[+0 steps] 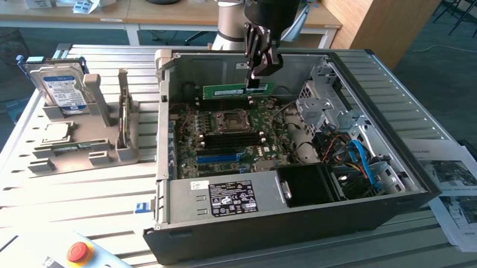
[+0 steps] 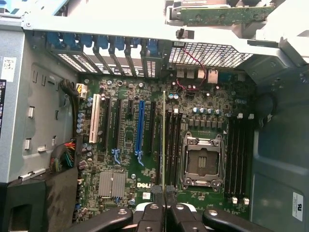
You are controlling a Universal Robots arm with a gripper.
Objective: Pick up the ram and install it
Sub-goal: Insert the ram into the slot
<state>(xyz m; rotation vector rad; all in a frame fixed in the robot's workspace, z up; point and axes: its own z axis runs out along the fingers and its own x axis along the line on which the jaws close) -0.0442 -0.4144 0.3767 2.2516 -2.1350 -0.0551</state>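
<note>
While it hangs inside the open black computer case [image 1: 298, 223], the long, thin green ram stick [image 1: 231, 89] is pinched near one end by the arm's black jaws, which are closed almost fully on its flat board. It stands on edge, level, above the green motherboard [image 1: 257, 148]. The wrist view shows it edge-on as a thin line just beside the dark memory slots [image 2: 175, 145] next to the square silver processor socket [image 2: 202, 162].

The likely risk is misalignment. If the stick sits slightly off the slot line or its notch faces the wrong way, pressing down could jam it or bend the board.

Its lower edge is visible above the slots, so it is not touching a slot yet. Outside the case, a blue-labelled silver hard drive [image 1: 63, 89] stands in a grey holder [image 1: 89, 151] on the ribbed metal worktop [image 1: 89, 195].
</note>
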